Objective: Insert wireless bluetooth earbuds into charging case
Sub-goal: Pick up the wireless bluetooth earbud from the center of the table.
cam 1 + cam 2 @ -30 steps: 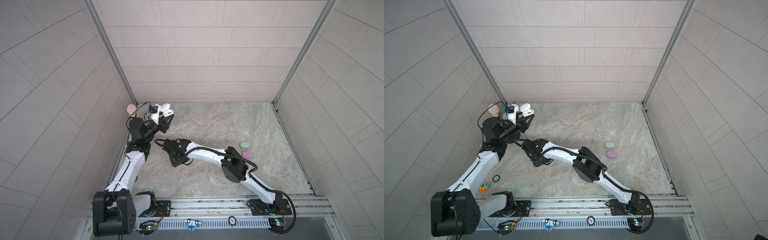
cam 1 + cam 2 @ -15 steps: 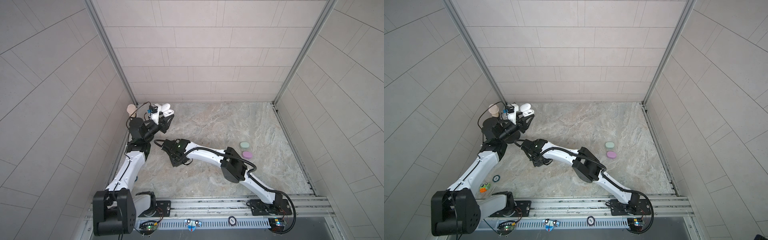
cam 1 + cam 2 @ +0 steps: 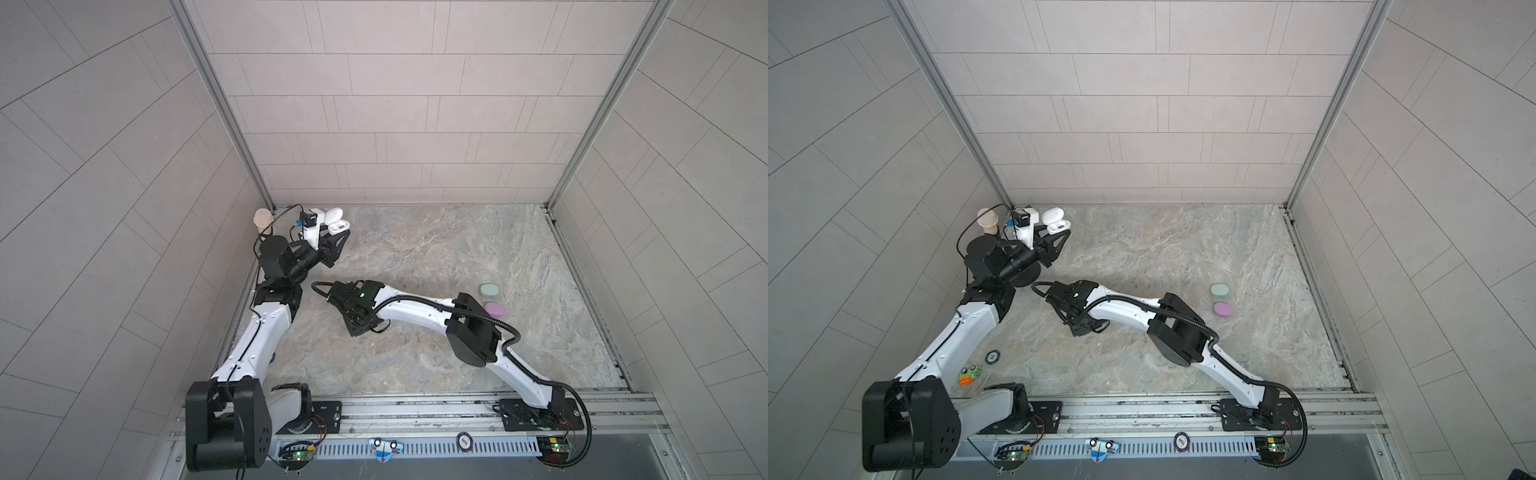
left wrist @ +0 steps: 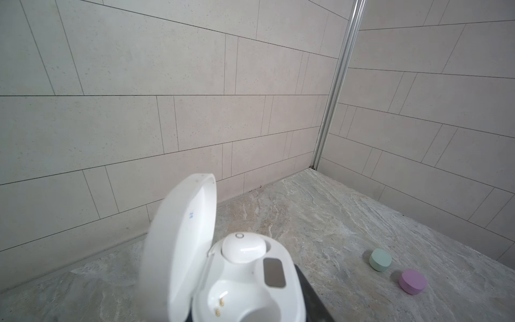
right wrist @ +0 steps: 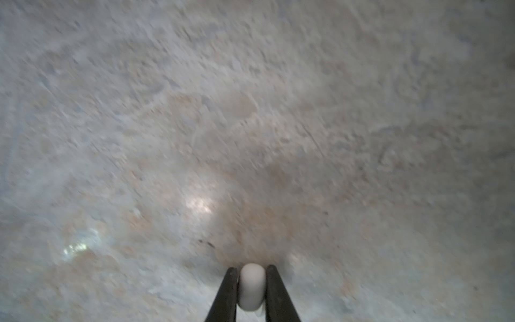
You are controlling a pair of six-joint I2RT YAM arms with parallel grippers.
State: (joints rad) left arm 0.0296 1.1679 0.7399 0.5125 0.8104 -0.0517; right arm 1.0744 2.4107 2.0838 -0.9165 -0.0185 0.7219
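Found white earbud (image 5: 252, 287) clamped between right fingers (image 5: 225, 295), close over counter (image 5: 250, 125) toward its left edge. Found second white earbud (image 4: 242, 248) seated in open white charging case (image 4: 250, 292), gripped by left fingers (image 4: 309, 295) near far left corner. Noted green case (image 4: 380, 259) and lilac case (image 4: 412, 281) near right edge

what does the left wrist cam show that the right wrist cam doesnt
Left wrist only: the open white case with a seated earbud and one socket empty, the closed mint case and lilac case, tiled walls. Right wrist only: the right gripper shut on a second earbud, close over the surface. Both: the stone table.
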